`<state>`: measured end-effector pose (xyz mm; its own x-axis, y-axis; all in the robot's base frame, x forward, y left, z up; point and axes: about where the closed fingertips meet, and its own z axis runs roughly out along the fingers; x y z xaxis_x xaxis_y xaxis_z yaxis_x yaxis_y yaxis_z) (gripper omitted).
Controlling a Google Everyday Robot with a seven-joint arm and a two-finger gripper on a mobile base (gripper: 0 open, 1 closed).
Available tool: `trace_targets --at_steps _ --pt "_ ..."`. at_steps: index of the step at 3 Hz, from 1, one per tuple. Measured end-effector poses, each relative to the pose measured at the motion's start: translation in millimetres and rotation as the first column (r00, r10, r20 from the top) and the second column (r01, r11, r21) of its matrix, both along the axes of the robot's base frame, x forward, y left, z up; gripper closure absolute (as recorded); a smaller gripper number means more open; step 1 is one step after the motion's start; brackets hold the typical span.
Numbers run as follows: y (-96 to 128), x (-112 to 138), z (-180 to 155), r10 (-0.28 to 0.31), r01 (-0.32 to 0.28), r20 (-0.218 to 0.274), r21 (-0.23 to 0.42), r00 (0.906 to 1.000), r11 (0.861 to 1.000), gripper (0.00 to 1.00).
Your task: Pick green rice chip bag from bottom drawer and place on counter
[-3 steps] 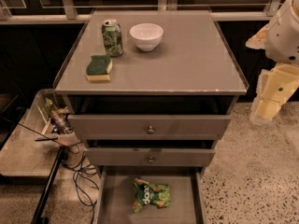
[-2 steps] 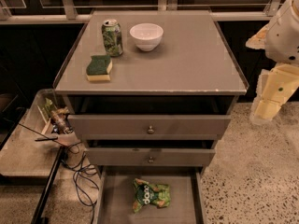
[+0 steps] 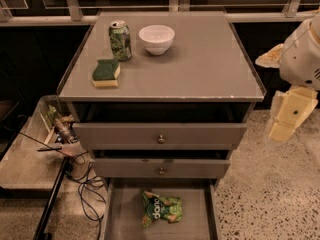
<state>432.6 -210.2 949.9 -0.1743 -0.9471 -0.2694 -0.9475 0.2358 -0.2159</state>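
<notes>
The green rice chip bag (image 3: pixel 161 209) lies crinkled on the floor of the open bottom drawer (image 3: pixel 120 219), near its middle. The counter (image 3: pixel 200 64) is the grey-brown top of the cabinet above it. My gripper (image 3: pixel 286 118) hangs at the right edge of the view, beside the cabinet's right side a little higher than the counter, well away from the bag and holding nothing that shows.
On the counter's left part stand a green soda can (image 3: pixel 120 40), a white bowl (image 3: pixel 156 38) and a green-topped yellow sponge (image 3: pixel 106 73). The two upper drawers (image 3: pixel 160 135) are pulled out a little. A low shelf with clutter and cables (image 3: pixel 55 134) sits left of the cabinet.
</notes>
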Motion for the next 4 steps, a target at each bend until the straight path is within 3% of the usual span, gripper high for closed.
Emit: trace_targets --at_steps 2,4 --pt "18.4 -14.6 -51.6 0.070 -0.069 -0.010 0.116 0.9975 0.991 0.00" --pt "33.7 -17.7 -120.6 0.101 -0.104 0.026 0.228 0.9946 0.968 0.00"
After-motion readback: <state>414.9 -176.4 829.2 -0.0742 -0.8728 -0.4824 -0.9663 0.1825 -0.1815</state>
